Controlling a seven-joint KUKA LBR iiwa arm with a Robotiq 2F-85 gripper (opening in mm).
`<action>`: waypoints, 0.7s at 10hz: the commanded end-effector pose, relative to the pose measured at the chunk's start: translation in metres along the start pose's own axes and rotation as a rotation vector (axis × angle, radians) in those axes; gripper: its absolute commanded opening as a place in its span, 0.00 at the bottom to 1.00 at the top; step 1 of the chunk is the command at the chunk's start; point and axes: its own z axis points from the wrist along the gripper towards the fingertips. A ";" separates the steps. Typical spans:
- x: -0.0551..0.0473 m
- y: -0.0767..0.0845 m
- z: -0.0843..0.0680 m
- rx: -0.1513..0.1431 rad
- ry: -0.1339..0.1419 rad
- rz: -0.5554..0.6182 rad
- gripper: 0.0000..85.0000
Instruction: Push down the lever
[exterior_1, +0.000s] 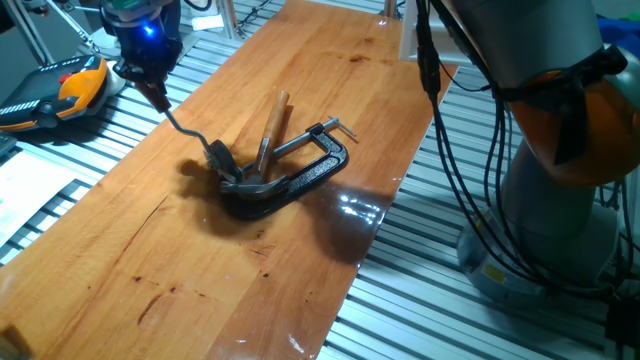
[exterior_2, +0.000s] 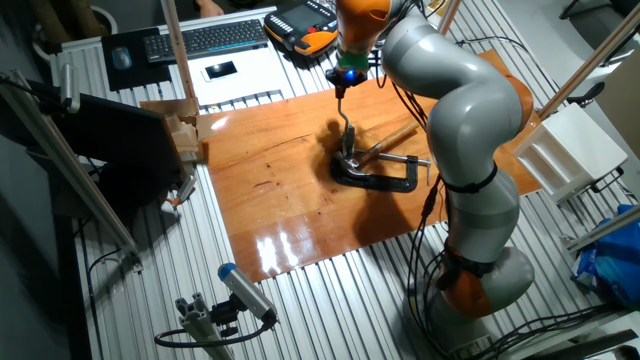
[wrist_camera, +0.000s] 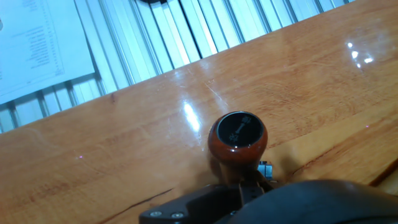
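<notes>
The lever is a thin silvery rod rising up and to the left from a small bracket on the wooden board. In the hand view its round reddish knob with a black cap sits just below centre. My gripper hangs right at the knob end of the rod, its fingers tapering together to one tip. It looks shut, and its fingers show at the bottom edge of the hand view. From the other fixed view, the gripper is directly above the lever.
A wooden-handled hammer and a black C-clamp lie against the bracket. An orange and black pendant rests on the slatted table to the left. The arm's base stands to the right. A paper sheet lies beyond the board.
</notes>
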 end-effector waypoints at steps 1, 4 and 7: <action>-0.001 0.000 0.003 -0.003 0.001 0.000 0.00; -0.006 0.001 0.010 -0.006 -0.003 0.001 0.00; -0.009 0.000 0.012 -0.005 -0.005 -0.003 0.00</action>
